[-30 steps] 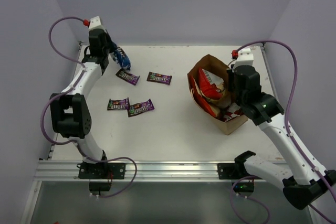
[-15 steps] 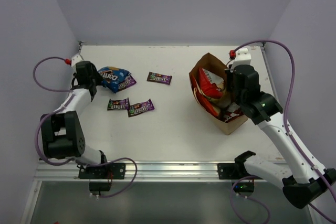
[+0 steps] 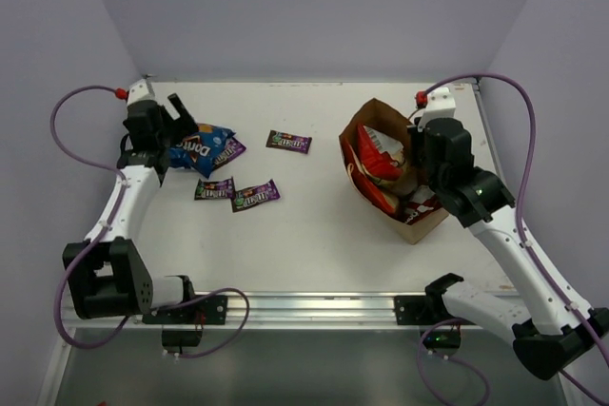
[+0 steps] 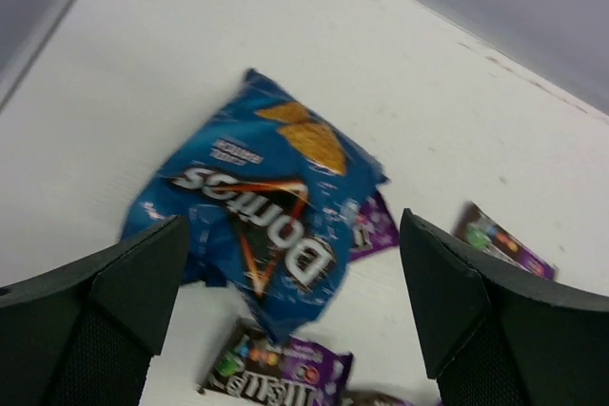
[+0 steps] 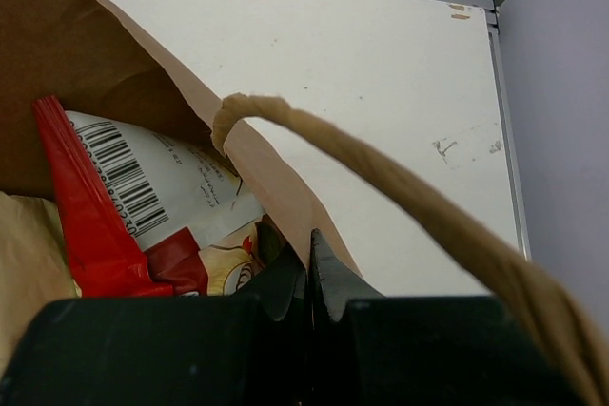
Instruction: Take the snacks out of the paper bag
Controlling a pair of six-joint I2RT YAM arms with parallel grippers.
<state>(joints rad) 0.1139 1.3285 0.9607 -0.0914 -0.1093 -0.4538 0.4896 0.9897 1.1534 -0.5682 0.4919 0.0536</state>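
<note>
the paper bag (image 3: 373, 113) is seen standing on the table (image 3: 314, 244), on the right arm's side, its mouth turned upward. inside it a red-orange chip bag (image 3: 383, 168) and a white-and-red chip bag (image 3: 379, 143) are packed, their tops showing above the rim. the right gripper (image 3: 420, 166) is lowered at the bag's rim on the side toward its own arm. in the right wrist view its fingers (image 5: 285, 282) are pressed fully together, and the paper edge of the bag (image 5: 105, 54) is seen running into their seam, so the rim appears to be pinched. the twisted handle (image 5: 409, 206) is arched just above them.

well apart from the paper bag, toward the left arm, a blue doritos bag (image 3: 202, 145) is laid flat on the table. the left gripper (image 3: 183, 117) is held above it with its jaws spread wide and nothing between them; in the left wrist view (image 4: 290, 225) the packet (image 4: 262, 206) is framed untouched. between the doritos bag and the paper bag, four purple candy bars (image 3: 288, 142) are scattered, one tucked partly under the blue packet.
</note>
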